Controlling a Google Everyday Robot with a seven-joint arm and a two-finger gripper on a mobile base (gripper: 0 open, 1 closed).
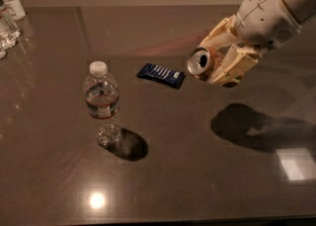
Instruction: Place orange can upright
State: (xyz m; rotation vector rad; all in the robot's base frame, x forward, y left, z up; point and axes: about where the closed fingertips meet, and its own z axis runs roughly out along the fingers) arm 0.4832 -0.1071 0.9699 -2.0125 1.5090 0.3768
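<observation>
The orange can [203,63] is held in the air on its side, its silver top with the pull-tab hole facing left toward the camera. My gripper [223,57] is shut on the can, cream fingers [238,64] clasping its body from above and below, with the white arm reaching in from the upper right. The can hangs well above the dark table [197,170]; its shadow [247,124] lies on the table below and to the right.
A clear water bottle [102,102] with a white cap stands upright at left centre. A flat dark-blue snack wrapper [161,75] lies just left of the can. More bottles [9,15] stand at the far left back corner.
</observation>
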